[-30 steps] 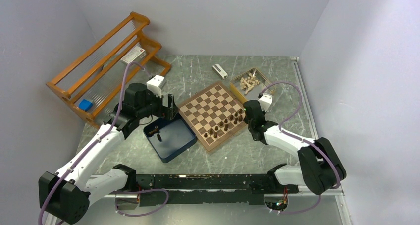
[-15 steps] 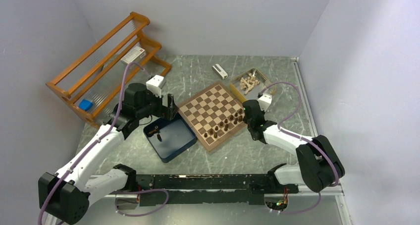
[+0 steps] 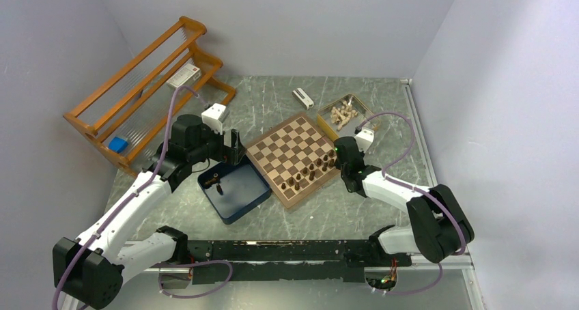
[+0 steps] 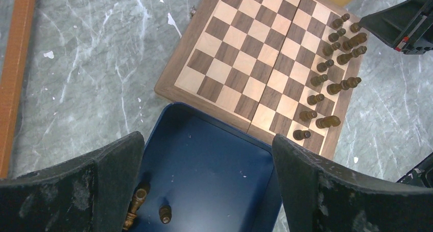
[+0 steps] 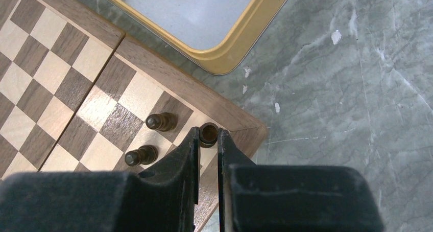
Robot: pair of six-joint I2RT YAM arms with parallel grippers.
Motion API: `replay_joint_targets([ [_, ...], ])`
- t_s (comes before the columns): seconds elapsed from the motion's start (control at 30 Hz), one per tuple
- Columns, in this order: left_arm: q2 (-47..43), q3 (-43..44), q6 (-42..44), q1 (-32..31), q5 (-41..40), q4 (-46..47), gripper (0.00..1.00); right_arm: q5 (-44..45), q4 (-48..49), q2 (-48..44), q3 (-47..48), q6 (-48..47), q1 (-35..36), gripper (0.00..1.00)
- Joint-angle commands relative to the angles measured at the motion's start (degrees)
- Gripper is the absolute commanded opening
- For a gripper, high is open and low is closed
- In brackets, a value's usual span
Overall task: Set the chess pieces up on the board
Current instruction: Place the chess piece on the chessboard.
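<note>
Only the top of a chess piece (image 5: 208,132) visible, pinched in right end effector (image 5: 208,136); left end effector (image 4: 207,145) wide.

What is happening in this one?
The right gripper has its jaws shut on a dark chess piece at a corner of the board, where two rows of dark chess pieces already stand. The left gripper hovers open over the blue box, which holds three more dark pieces.
</note>
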Motion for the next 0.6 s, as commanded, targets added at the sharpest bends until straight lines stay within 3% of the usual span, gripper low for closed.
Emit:
replay_joint_targets([
  [0.0, -0.3, 0.5, 0.8, -0.3, -0.6, 0.1, 1.00, 0.2, -1.6, -0.7, 0.3, 1.0, -0.3, 0.06],
  [0.57, -0.6, 0.4, 0.8, -0.3, -0.7, 0.1, 1.00, -1.0, -1.9, 0.0, -0.1, 0.9, -0.2, 0.07],
])
